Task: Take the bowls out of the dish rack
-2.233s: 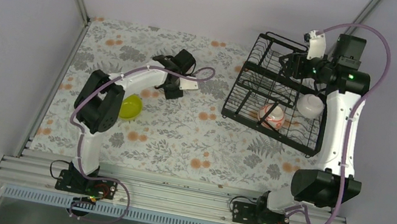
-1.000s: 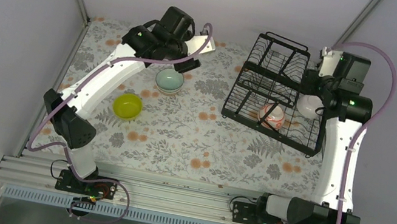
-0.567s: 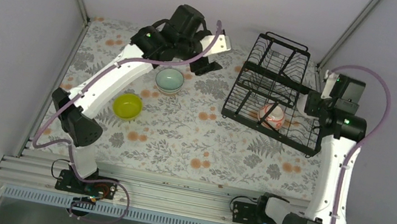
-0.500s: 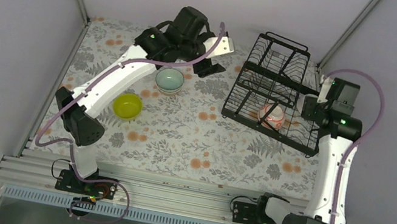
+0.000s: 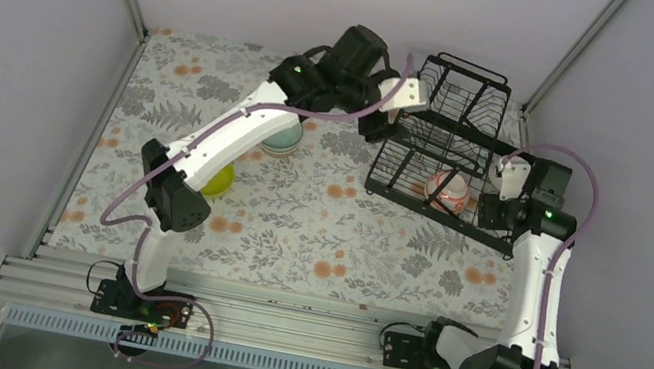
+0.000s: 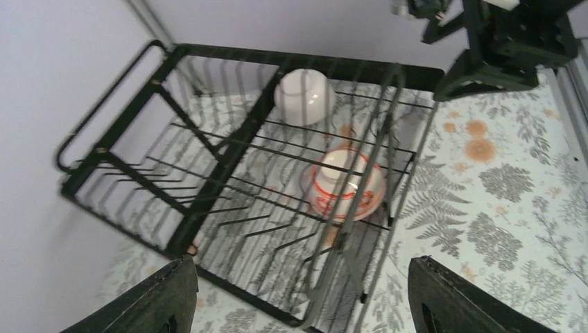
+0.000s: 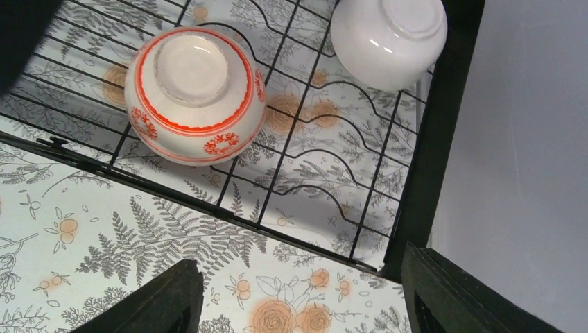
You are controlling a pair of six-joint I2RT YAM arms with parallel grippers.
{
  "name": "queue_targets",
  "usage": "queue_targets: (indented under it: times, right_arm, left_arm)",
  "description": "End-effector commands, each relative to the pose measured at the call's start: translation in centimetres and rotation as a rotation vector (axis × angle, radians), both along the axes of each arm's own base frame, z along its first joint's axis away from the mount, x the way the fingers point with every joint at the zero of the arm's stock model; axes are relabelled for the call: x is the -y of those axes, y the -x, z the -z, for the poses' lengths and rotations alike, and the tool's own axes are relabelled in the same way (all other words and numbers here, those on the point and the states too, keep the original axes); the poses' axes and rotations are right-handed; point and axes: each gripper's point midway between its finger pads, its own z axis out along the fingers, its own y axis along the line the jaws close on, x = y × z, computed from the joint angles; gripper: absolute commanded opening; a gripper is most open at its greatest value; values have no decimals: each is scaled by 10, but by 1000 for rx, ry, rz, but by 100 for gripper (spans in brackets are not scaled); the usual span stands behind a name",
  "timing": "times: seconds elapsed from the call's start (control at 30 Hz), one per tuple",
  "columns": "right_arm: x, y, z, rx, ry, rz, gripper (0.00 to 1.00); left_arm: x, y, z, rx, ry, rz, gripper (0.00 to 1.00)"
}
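In the lower tray of the dish rack (image 5: 429, 214), two bowls remain. The patterned bowl (image 7: 195, 94) sits near the front edge and the white bowl (image 7: 388, 38) in the far right corner, each with its base toward the right wrist camera. The mint bowl (image 5: 283, 144) and the lime bowl (image 5: 220, 182) stand on the floral cloth (image 5: 314, 233) to the left, partly hidden under the left arm. A tan bowl is visible beneath the mint bowl.

The left gripper (image 6: 299, 262) hangs at the rack's left side with its jaws spread wide and nothing between them. The right gripper (image 7: 298, 258) hovers over the rack's near right corner, likewise spread and empty.

Hazards:
- **Arm contact:** Both arms face the same two bowls from opposite sides. A simultaneous reach for one bowl would likely bring the wrists into contact.
- **Snagging:** The left approach passes the raised tier's wires. A finger catching one could drag or tip the rack.
- **Slipping:** The bowls present smooth, rounded walls, so a shallow pinch may slip and drop a bowl against the wires.

Changes:
- **Left gripper:** One second ago it was above the mint bowl, well apart from the rack. It has since swung right to the rack.
- **Right gripper:** It was then at the far right corner by the white bowl and has drawn back toward the near edge.
- **Patterned bowl:** It has not moved.
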Motion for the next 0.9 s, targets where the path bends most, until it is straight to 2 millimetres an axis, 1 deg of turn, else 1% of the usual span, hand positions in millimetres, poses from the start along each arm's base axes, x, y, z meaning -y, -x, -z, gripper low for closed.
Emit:
queue_targets:
  times: [0.0, 0.07, 0.1, 0.17, 0.2, 0.23, 0.3, 0.4, 0.47, 0.6, 0.67, 0.73, 0.77, 0.87]
  right_arm:
    - [-6, -10, -8, 62, -17, -84, 70]
    - [-10, -14, -9, 70, -32, -101, 69]
    - [-11, -16, -9, 73, -43, -108, 67]
    - [-14, -19, -11, 76, -62, -123, 60]
    - [-16, -20, -12, 75, -76, -135, 55]
    - [-20, -19, -13, 68, -89, -154, 53]
    - [-25, -15, -18, 71, -97, -187, 45]
    - [-27, -6, -24, 72, -66, -216, 35]
    - [-29, 2, -30, 78, -41, -243, 25]
    - [-52, 29, -56, 110, -48, -368, 11]
    - [-64, 42, -70, 127, -59, -424, 4]
    - [-77, 49, -79, 135, -93, -485, 3]
    - [-81, 49, -84, 137, -112, -503, 3]
    - [-89, 39, -91, 137, -172, -536, 3]
  left_arm:
    - [22, 26, 19, -4, -53, 70, 75]
    - [29, 28, 24, 9, -67, 65, 75]
    - [31, 27, 26, 12, -72, 60, 75]
    - [32, 24, 25, 20, -75, 40, 75]
    - [31, 22, 24, 26, -77, 29, 75]
    - [28, 21, 22, 37, -81, 17, 75]
    - [22, 17, 23, 57, -103, -20, 75]
    - [8, 12, 19, 96, -123, -72, 75]
    - [-2, 8, 14, 134, -125, -122, 75]
    - [-27, 1, 5, 212, -150, -220, 73]
    - [-38, -3, 4, 231, -168, -256, 73]
    - [-50, -8, 2, 236, -170, -286, 73]
    - [-56, -12, 1, 235, -169, -301, 73]
    - [-76, -23, -4, 230, -164, -349, 73]
